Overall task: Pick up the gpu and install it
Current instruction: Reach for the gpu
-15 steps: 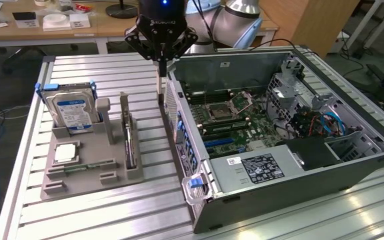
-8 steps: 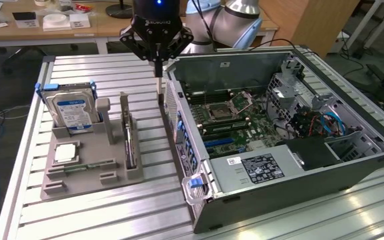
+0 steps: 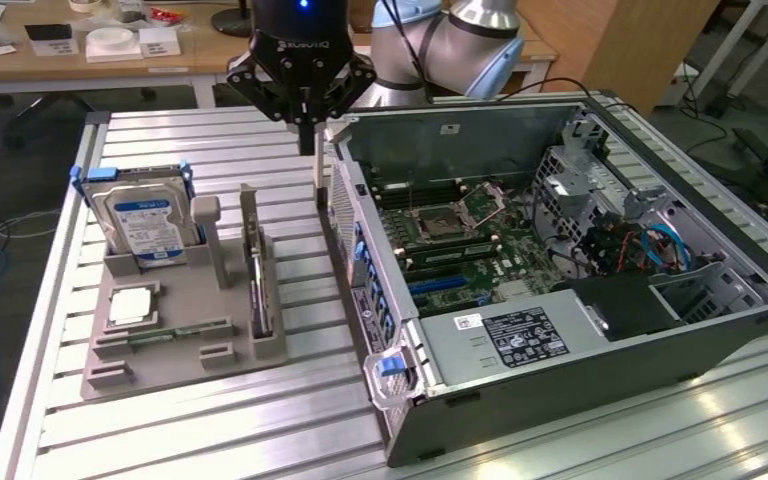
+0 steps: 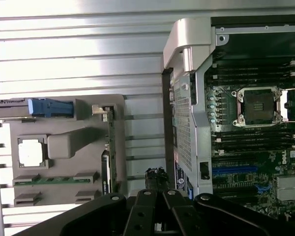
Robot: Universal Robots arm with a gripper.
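Right now my jaws are pinched fully together with nothing between them. They hang tips-down over the strip of desk (image 3: 224,430) between the grey holder (image 3: 177,350) and the open computer case (image 3: 558,385), near the case's back corner. The gpu (image 3: 260,295) stands on edge in a slot of that holder, on the exterior view's left of the case, apart from the jaws and untouched. A hard drive (image 3: 144,225) stands upright in the same holder, further left. Inside the case the motherboard (image 3: 464,235) lies exposed, and its blue expansion slots (image 3: 444,283) look empty. As I judge it, nothing of the job is done: the pickup and the installing both remain.
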